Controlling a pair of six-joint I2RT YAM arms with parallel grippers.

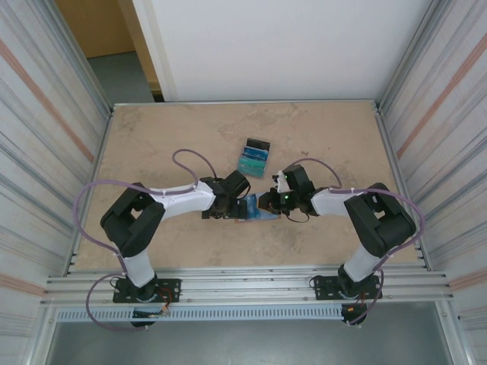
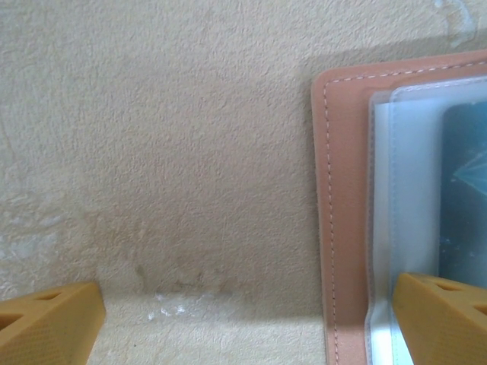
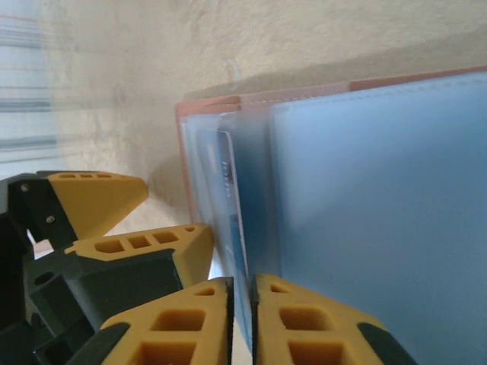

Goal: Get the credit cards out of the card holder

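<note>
The card holder point(image 1: 256, 212) lies spread open on the table between both grippers, salmon rim point(image 2: 342, 190) outside and blue-grey pockets point(image 3: 380, 190) inside. A teal credit card point(image 2: 464, 190) sits in a clear sleeve. My left gripper point(image 2: 247, 300) is wide open, with one fingertip point(image 2: 441, 319) over the holder's edge and the other on bare table. My right gripper point(image 3: 243, 304) has its jaws nearly together on the thin edge of a blue credit card point(image 3: 232, 205) that stands up from a sleeve. Several more credit cards point(image 1: 253, 157), black, blue and teal, lie fanned just beyond the holder.
The beige tabletop point(image 1: 167, 137) is walled by striped cloth left and right, with a rail along the near edge point(image 1: 243, 285). The left gripper's yellow fingers point(image 3: 99, 201) stand close beside my right jaws.
</note>
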